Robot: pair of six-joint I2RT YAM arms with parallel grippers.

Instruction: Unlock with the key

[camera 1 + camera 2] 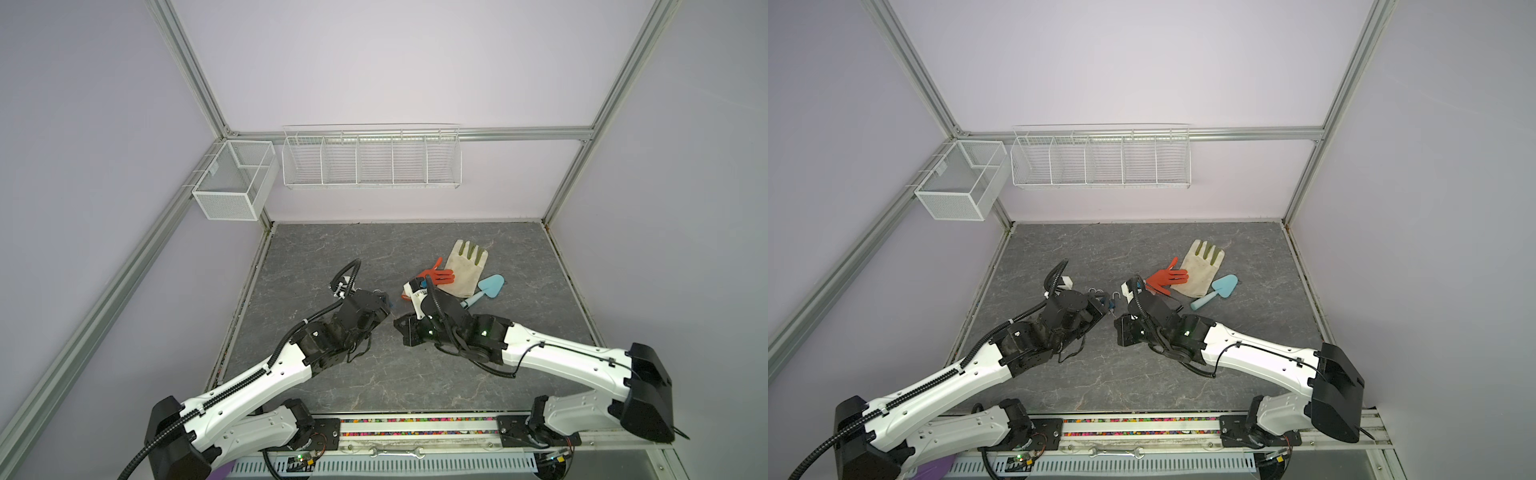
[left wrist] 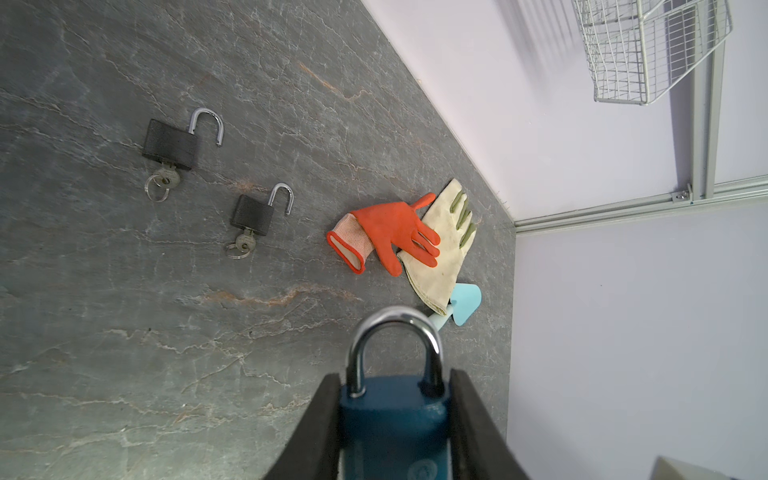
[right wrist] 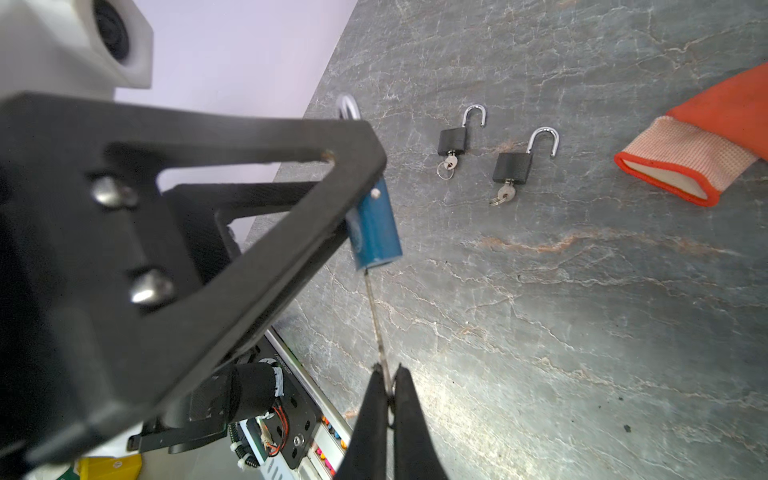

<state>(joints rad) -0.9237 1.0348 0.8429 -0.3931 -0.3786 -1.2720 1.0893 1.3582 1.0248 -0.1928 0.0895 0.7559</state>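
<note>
Above the middle of the tabletop point(image 1: 374, 257), your left hand point(image 2: 394, 376) is clamped on the blue padlock point(image 2: 392, 424), whose shackle is closed. Your right hand point(image 3: 388, 370) is pinched together on the key point(image 3: 376, 316). The key's tip meets the padlock's bottom face, and most of the blade shows outside. On the tabletop lie a black padlock point(image 2: 170, 143) and a second black padlock point(image 2: 252, 215), shackles open, keys in. Near them you have an orange glove point(image 2: 390, 228) overlapping a cream glove point(image 2: 446, 249).
</note>
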